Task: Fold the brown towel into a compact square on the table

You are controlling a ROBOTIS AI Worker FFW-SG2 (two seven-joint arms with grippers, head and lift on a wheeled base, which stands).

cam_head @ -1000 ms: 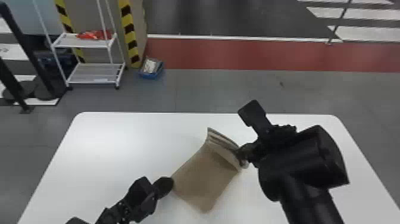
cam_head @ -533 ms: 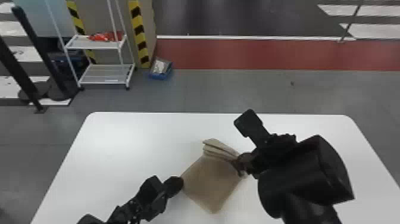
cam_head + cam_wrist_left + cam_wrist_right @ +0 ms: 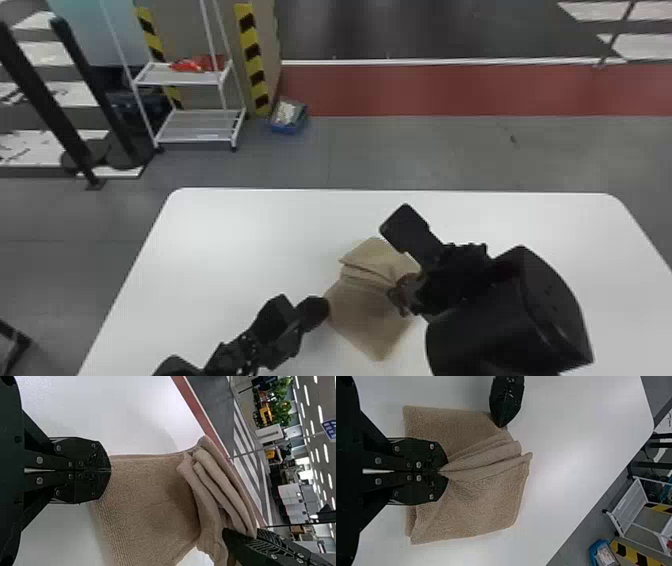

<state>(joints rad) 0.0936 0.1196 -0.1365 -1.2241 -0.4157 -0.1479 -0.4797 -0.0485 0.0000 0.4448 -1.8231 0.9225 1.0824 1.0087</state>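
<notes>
Right fingers (image 3: pixel 429 296) are pinching, and partly hiding, the towel (image 3: pixel 367 310); left fingers (image 3: pixel 314 311), closed (grip unclear), are touching its edge.

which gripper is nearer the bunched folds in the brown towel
Right: the right gripper pinches the bunched folds; the left gripper is at the left edge of the towel.

Brown towel (image 3: pixel 370 315), table (image 3: pixel 225 240) partly lost.
Head view: towel edge is covered by right gripper (image 3: pixel 401 295), table's near side is cropped. Left wrist view: towel is cropped.
</notes>
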